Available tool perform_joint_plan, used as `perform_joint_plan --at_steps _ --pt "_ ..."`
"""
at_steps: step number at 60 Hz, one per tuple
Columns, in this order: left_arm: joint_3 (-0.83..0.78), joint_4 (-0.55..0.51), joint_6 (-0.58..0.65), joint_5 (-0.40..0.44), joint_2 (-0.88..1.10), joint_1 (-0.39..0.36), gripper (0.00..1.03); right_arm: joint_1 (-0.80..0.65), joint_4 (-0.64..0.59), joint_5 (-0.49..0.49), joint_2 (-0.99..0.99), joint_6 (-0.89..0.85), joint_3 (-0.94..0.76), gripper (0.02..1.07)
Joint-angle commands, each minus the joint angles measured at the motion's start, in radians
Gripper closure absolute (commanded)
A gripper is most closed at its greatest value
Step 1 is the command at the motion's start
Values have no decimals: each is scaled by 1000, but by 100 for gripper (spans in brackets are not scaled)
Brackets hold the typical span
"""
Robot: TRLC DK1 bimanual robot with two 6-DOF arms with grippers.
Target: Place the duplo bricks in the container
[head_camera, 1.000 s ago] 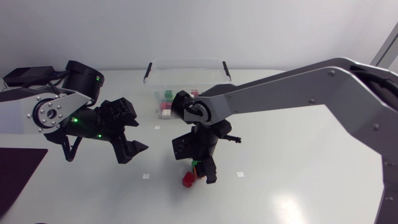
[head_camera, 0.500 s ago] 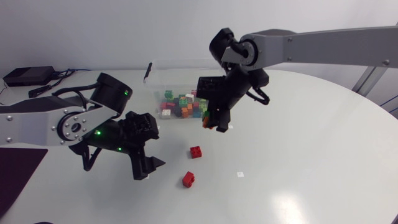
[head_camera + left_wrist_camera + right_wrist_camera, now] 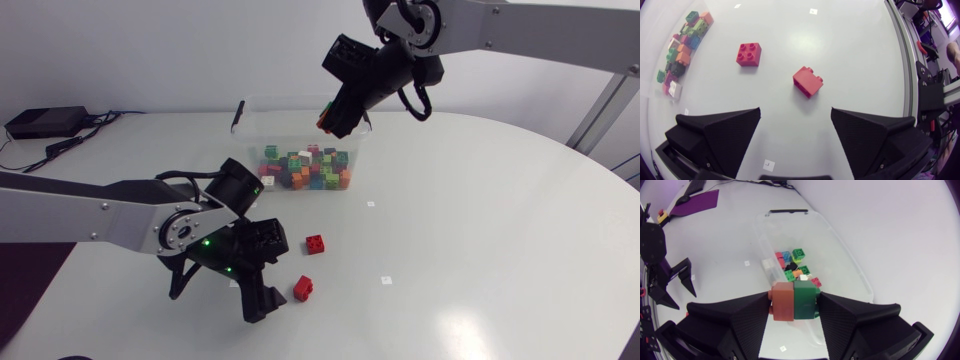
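Two loose pieces: red square plastic duplo brick just outside the clear plastic container; red tipped duplo brick farther from it.
Right gripper: we clamp a brown-and-green brick pair over the container's wall.
Left gripper: spread empty, just short of the tipped brick.
Risk: we judge releasing here could bounce the pair off the rim.

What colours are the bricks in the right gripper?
The bricks are reddish-brown and green; clearest in the right wrist view.

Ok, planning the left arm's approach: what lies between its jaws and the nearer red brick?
Only bare table; the left wrist view shows the tipped red brick ahead of the open left jaws, nothing between.
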Motion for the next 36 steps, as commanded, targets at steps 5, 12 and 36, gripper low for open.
perform_joint_plan --at_steps 5,12,36 --pt "49 3 -69 6 54 -13 5 -39 29 -17 92 94 119 66" --pt "75 3 -97 9 75 -19 5 -63 29 -29 155 138 216 66" --pt "115 3 -124 32 108 -28 5 -91 15 -35 336 218 432 54"
